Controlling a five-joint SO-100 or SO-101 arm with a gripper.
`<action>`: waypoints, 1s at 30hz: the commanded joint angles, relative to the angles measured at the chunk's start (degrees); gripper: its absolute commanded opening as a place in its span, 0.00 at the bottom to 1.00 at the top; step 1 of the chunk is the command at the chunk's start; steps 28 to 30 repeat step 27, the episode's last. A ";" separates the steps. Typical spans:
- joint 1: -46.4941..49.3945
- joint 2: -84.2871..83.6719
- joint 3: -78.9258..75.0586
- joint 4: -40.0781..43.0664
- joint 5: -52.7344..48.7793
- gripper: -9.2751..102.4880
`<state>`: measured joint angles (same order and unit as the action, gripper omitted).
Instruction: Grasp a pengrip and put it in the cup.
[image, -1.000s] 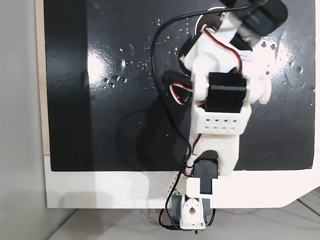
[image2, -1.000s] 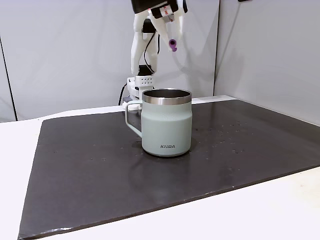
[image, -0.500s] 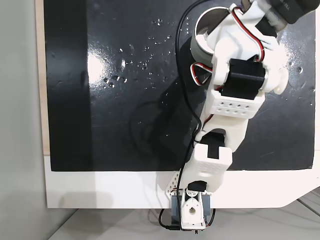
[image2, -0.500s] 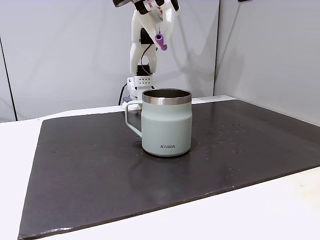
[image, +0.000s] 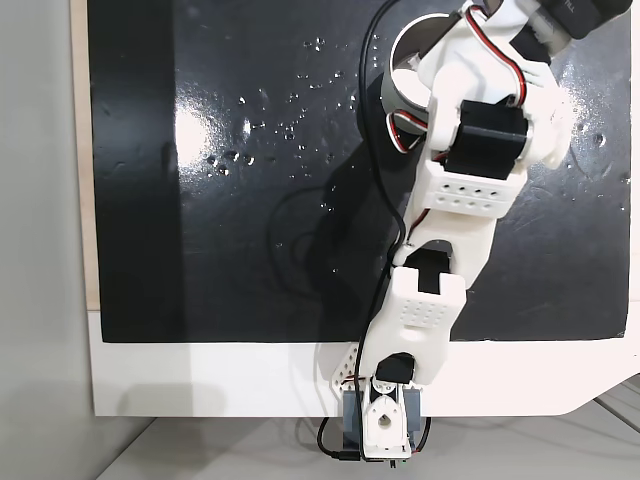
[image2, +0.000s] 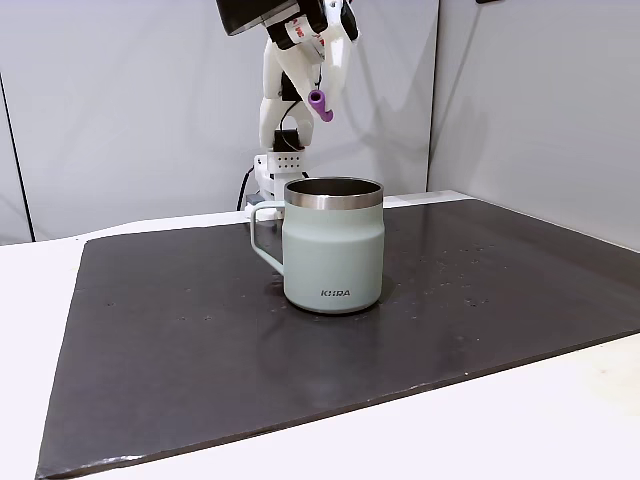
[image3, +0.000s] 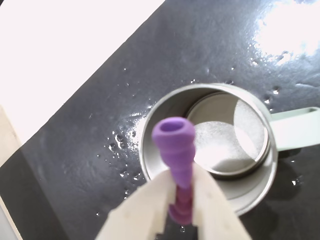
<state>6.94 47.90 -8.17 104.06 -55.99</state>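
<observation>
Clearly the pengrip (image3: 174, 160) is being gripped between the two fingers of the gripper (image3: 179, 200), its open end pointing out, and is being held high above the cup (image2: 332, 245). Seen from the wrist view, it is being lined up over the cup's steel mouth. The grasp is judged done; the lowering and release are being left to do.

Cup (image: 405, 70): far side covered by the arm in a fixed view. Handle (image3: 297, 129): cut by the wrist view's right edge. Pengrip (image3: 177, 160): lower end pinched between fingers (image3: 212, 207).
</observation>
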 joint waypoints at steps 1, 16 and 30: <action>1.14 0.35 -3.52 0.62 0.00 0.13; 1.76 0.44 -3.43 0.70 -1.05 0.32; 1.58 0.53 -3.43 0.79 -1.05 0.32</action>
